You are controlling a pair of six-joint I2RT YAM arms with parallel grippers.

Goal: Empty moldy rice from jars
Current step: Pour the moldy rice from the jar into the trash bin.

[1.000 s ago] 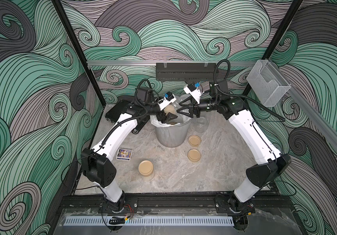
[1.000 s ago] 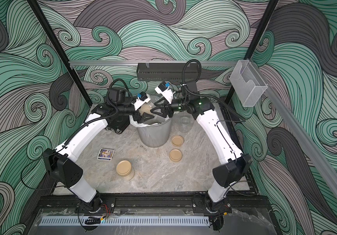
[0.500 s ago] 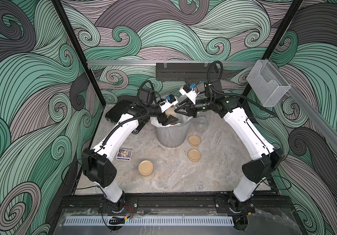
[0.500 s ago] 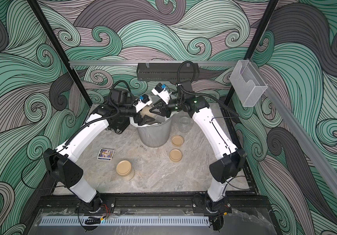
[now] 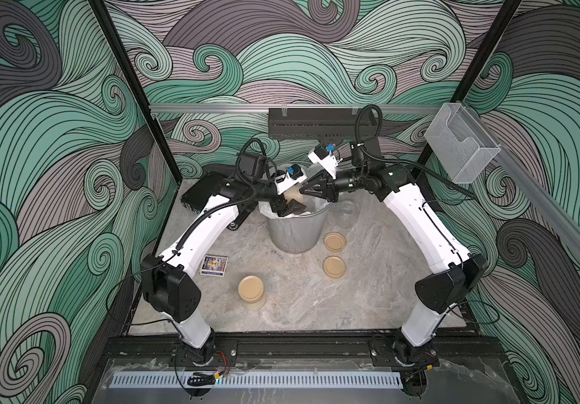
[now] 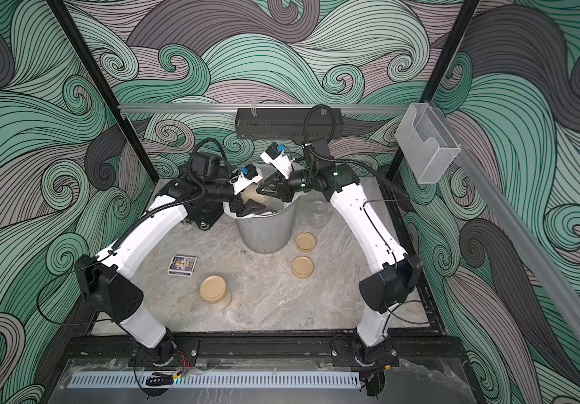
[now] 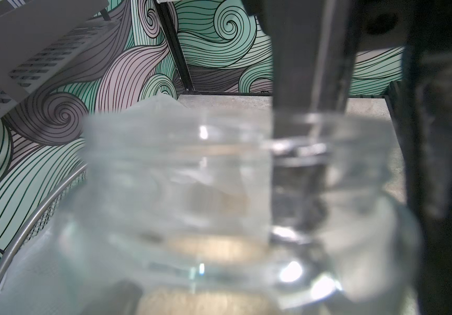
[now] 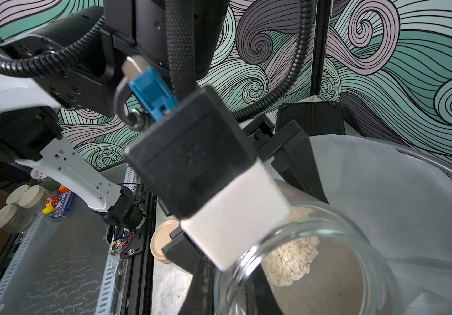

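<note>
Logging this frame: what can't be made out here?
Right hand: whether it grips the jar rim; fingertips cut off by the right wrist view's edge, tiny in both top views.
Rice amount: left wrist view blurred; left arm's camera covers part in right wrist view.
Bin inside: both top views, blocked by left hand and jar.
</note>
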